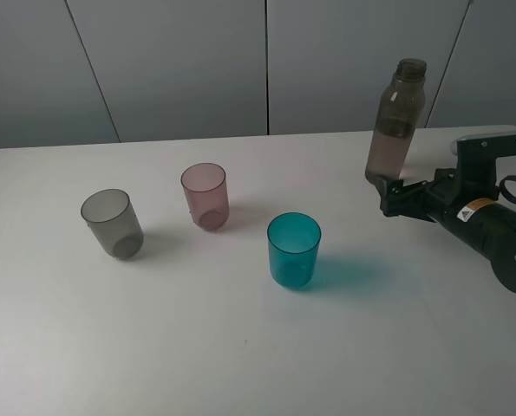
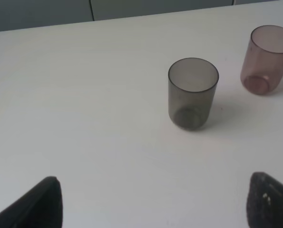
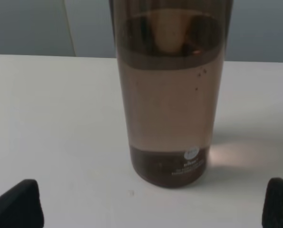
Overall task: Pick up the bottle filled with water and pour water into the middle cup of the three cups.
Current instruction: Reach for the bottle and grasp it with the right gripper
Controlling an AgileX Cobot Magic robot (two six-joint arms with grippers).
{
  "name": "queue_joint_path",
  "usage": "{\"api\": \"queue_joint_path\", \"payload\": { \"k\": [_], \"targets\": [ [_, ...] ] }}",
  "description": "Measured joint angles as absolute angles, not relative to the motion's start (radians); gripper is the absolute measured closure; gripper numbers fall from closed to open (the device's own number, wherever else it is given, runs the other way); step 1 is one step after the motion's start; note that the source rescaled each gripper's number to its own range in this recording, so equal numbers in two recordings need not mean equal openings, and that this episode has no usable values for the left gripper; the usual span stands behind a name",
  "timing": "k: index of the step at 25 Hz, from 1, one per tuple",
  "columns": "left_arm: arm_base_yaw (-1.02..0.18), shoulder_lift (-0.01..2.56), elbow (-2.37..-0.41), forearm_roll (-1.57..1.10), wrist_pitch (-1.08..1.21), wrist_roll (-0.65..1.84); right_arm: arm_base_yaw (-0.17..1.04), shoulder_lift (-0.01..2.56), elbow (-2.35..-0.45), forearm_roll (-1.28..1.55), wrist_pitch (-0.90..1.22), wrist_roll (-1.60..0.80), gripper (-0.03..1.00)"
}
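The smoky brown bottle (image 1: pixel 396 121) stands upright, uncapped, at the back right of the white table; in the right wrist view (image 3: pixel 170 95) water fills most of it. My right gripper (image 1: pixel 386 198) is open, its fingers (image 3: pixel 17 204) spread wide, with the bottle's base just ahead of the gap, not touching. The pink-mauve middle cup (image 1: pixel 205 196) stands between the smoky grey cup (image 1: pixel 113 224) and the teal-blue cup (image 1: pixel 293 250). My left gripper (image 2: pixel 153 202) is open and empty, short of the grey cup (image 2: pixel 192 92) and the pink cup (image 2: pixel 268 59).
A grey panelled wall (image 1: pixel 240 61) rises behind the table's far edge. The right arm's black body (image 1: pixel 492 230) lies over the table's right side. The left arm does not show in the exterior view.
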State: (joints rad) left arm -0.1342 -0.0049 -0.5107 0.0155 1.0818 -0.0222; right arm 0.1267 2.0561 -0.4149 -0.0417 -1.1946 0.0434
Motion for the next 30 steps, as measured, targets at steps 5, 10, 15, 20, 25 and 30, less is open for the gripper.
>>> {"api": "queue_joint_path", "payload": {
  "k": [5, 10, 15, 20, 25, 30],
  "targets": [
    [-0.134, -0.005, -0.511, 0.016, 1.082, -0.022, 0.127, 2.068, -0.468, -0.04, -1.198, 0.034, -0.03],
    [-0.134, -0.005, -0.511, 0.016, 1.082, -0.022, 0.127, 2.068, -0.502, -0.038, -1.203, 0.029, -0.03],
    [-0.134, -0.005, -0.511, 0.016, 1.082, -0.02, 0.127, 2.089, -0.557, -0.038, -1.209, 0.025, -0.03],
    [-0.134, -0.005, -0.511, 0.016, 1.082, -0.018, 0.127, 2.161, -0.611, -0.038, -1.209, 0.025, -0.03],
    [-0.134, -0.005, -0.511, 0.016, 1.082, -0.016, 0.127, 2.208, -0.657, -0.036, -1.209, 0.025, -0.03],
    [-0.134, -0.005, -0.511, 0.016, 1.082, -0.016, 0.127, 2.25, -0.725, -0.034, -1.209, 0.021, -0.03]
  ]
}}
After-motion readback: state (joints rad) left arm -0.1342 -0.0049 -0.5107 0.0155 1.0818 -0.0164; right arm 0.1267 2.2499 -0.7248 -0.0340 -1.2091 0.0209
